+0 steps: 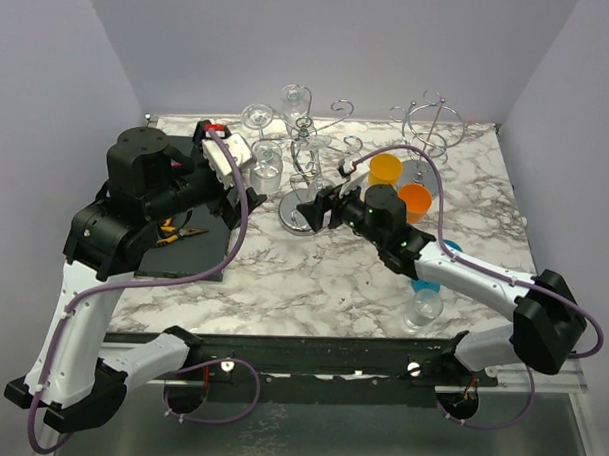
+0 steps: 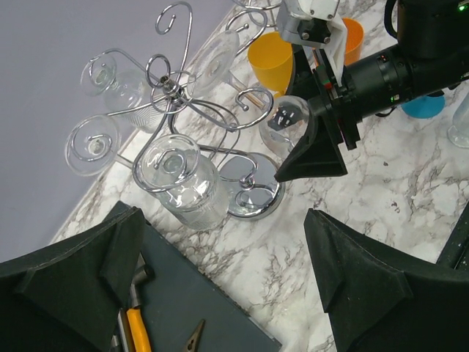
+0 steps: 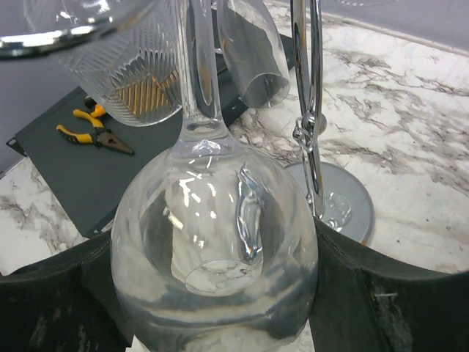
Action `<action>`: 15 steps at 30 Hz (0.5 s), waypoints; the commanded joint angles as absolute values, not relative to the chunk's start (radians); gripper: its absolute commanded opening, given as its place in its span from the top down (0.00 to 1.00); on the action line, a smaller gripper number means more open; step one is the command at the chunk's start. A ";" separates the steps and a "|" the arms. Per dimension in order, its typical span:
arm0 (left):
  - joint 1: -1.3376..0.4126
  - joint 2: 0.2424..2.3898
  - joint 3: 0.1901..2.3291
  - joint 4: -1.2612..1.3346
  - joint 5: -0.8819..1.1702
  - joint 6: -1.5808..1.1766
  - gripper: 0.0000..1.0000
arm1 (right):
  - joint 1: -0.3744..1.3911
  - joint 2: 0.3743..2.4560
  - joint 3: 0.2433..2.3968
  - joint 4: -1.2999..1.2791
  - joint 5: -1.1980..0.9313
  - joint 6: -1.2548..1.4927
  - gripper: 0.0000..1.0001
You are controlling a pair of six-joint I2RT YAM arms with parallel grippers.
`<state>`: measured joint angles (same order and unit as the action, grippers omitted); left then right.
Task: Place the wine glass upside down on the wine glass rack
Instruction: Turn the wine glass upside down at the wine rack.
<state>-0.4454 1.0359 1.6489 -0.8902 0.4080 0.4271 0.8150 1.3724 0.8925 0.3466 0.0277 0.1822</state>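
Fingers (image 3: 51,308) of the right gripper (image 1: 315,206) are pinched on the bowl of the wine glass (image 3: 212,242), one on each side. The glass is held upside down, bowl low and stem pointing up, just beside the chrome post of the wine glass rack (image 2: 172,88) and above the rack's round base. Its foot seems to be level with the rack's curled arms, but whether it is seated on one cannot be told from these views. Other glasses are hung bowl-down on the left and far sides of the rack, among them a ribbed glass (image 2: 183,183) nearest the left arm. The left gripper (image 2: 220,213) is spread wide with nothing between its fingers, and is held over the near left of the rack above a dark mat (image 2: 190,308). Yellow-handled pliers (image 3: 95,132) are laid on that mat. Two orange cups (image 1: 385,169) are stood to the right of the rack.
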 commanded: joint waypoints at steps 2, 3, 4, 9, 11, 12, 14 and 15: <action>-0.446 1.043 1.672 -0.919 0.364 0.411 0.01 | 0.809 1.436 0.965 0.442 -0.088 0.175 0.79; -0.446 1.047 1.675 -0.919 0.359 0.406 0.01 | 0.810 1.446 0.969 0.442 -0.103 0.176 0.79; -0.446 1.050 1.678 -0.919 0.354 0.402 0.01 | 0.809 1.454 0.971 0.445 -0.117 0.175 0.79; -0.446 1.070 1.696 -0.919 0.320 0.393 0.01 | 0.810 1.458 0.966 0.455 -0.146 0.169 0.79; -0.446 1.072 1.694 -0.919 0.311 0.397 0.01 | 0.810 1.447 0.956 0.467 -0.159 0.153 0.79; -0.446 1.075 1.694 -0.919 0.307 0.397 0.01 | 0.810 1.441 0.948 0.472 -0.170 0.146 0.79; -0.446 1.080 1.695 -0.919 0.298 0.397 0.01 | 0.810 1.427 0.935 0.481 -0.185 0.138 0.79; -0.446 1.082 1.696 -0.918 0.295 0.398 0.01 | 0.810 1.419 0.929 0.483 -0.190 0.136 0.79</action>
